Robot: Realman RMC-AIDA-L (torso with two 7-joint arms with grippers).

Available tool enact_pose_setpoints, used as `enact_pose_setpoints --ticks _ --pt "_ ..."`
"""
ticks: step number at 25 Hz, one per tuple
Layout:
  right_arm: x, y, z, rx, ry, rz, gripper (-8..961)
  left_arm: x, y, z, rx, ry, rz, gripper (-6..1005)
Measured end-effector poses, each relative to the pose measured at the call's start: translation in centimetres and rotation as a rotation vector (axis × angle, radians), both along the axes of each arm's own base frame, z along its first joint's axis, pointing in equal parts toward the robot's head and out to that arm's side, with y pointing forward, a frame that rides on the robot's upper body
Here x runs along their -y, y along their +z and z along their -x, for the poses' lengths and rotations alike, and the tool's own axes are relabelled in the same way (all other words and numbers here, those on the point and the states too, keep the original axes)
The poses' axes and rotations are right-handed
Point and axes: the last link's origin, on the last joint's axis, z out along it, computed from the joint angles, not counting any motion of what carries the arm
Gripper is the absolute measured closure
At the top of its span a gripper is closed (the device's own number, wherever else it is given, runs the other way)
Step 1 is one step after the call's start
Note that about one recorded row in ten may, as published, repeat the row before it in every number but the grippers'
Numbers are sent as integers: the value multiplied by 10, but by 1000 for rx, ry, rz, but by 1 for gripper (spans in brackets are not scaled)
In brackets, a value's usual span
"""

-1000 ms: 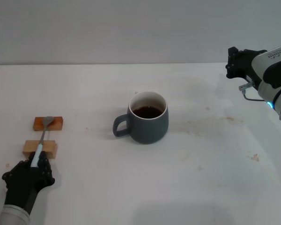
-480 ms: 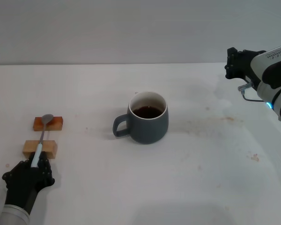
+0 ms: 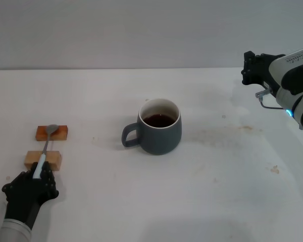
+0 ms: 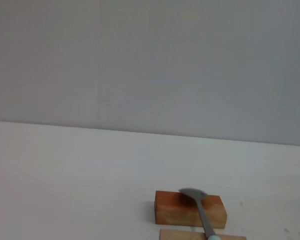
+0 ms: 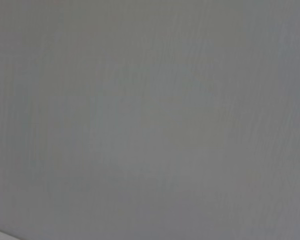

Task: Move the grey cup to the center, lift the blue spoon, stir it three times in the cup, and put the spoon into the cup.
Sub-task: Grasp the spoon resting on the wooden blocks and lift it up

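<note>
The grey cup [image 3: 160, 126] stands in the middle of the table with its handle toward my left side and dark liquid inside. At the left, the blue spoon [image 3: 45, 147] lies across two wooden blocks, its metal bowl on the farther one. My left gripper [image 3: 37, 175] is at the near end of the spoon, shut on the pale handle. The left wrist view shows the spoon [image 4: 202, 215] with its bowl on the darker block. My right gripper [image 3: 250, 68] hangs raised at the far right, away from the cup.
A reddish-brown block [image 3: 52, 133] [image 4: 190, 210] and a paler block [image 3: 43, 160] [image 4: 200, 235] support the spoon. Faint stains mark the white table [image 3: 217, 171] to the right of the cup. The right wrist view shows only the grey wall.
The spoon's bowl wobbled slightly on the far block while the left gripper stayed at the handle. The right arm hardly moved.
</note>
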Motion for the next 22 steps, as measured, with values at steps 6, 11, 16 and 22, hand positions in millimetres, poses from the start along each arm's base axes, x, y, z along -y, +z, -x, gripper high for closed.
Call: enact_pose_setpoints --ticks 6,11,16,22 --pt "-1 0 2 0 3 1 953 -1 3 -2 -4 -10 -25 816" --pt "-2 0 3 1 4 1 953 -2 3 -2 -8 -14 -27 816" --pt "-2 0 4 -1 6 1 953 -3 3 -1 -10 -12 -24 816" --pt "-3 0 5 -2 7 0 953 -4 3 1 -17 -10 -20 817"
